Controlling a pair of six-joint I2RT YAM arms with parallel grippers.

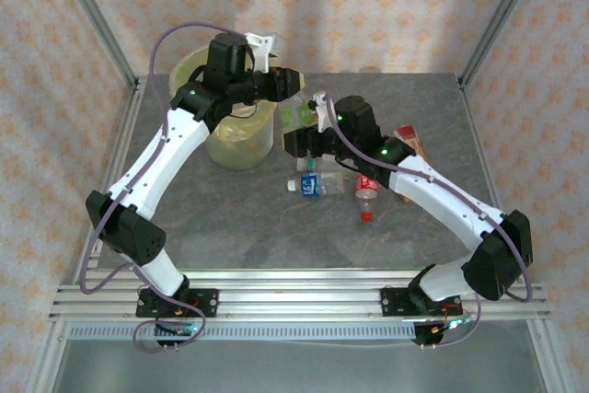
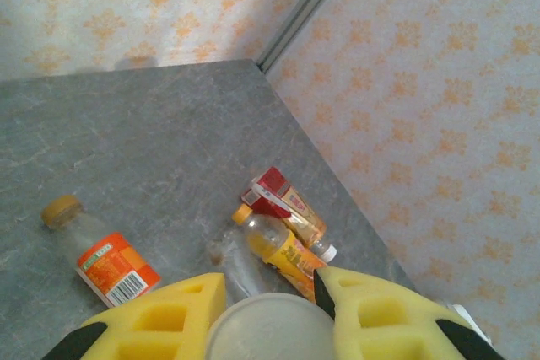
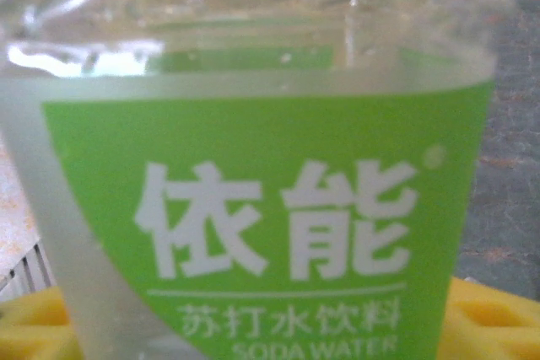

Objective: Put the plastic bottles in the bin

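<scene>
L hand [image 2: 270, 288] tight on green-label bottle [image 3: 270, 208]; R hand [image 1: 306, 128] around it, grip unclear.

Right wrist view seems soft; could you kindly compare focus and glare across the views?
Right wrist: the green-labelled bottle is too close, its print soft, glare on the clear plastic above. Left wrist: yellow fingers blurred, orange-labelled bottle sharper. Top external: even light, faint shadows.

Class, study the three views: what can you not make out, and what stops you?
- Top view: the left arm covers part of the bin; its contents are hidden.
- Right wrist view: the green-label bottle is so close that the right gripper's hold on it cannot be judged.
- Left wrist view: the bottom edge cuts off the bottle clamped in the left gripper.
- Top view: the blue-label bottle's print is too small.
</scene>
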